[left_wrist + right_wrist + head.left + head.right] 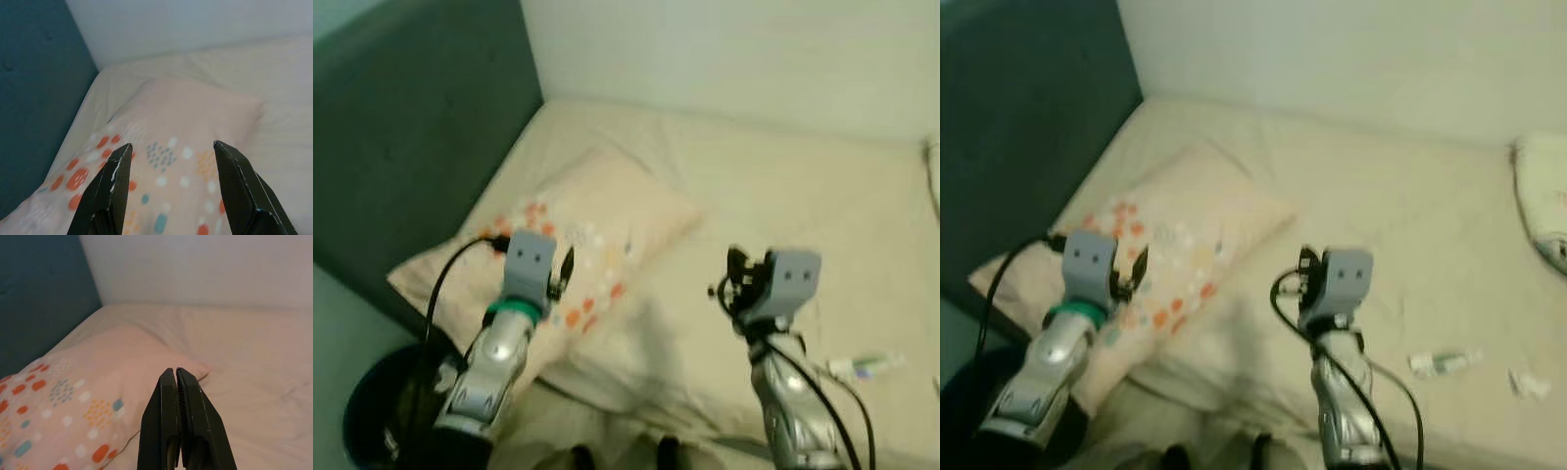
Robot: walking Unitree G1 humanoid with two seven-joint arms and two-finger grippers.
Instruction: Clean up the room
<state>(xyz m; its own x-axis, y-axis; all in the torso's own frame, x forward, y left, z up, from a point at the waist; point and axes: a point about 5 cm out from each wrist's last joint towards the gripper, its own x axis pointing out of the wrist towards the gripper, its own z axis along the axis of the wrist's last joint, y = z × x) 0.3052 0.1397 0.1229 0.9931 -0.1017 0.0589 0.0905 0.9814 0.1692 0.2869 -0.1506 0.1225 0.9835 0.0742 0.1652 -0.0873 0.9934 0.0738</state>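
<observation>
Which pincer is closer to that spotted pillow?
Left. The left pincer hangs open right over the pillow; the right pincer, shut, is off its side, above the sheet.

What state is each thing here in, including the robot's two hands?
Left hand: fingers open, held over the pillow, holding nothing.
Right hand: fingers shut, empty, above the bed.
Dotted pillow: lying flat at the head of the bed, beside the dark headboard.
Bed sheet: spread out, slightly wrinkled.
Small tube: lying on its side on the sheet.
</observation>
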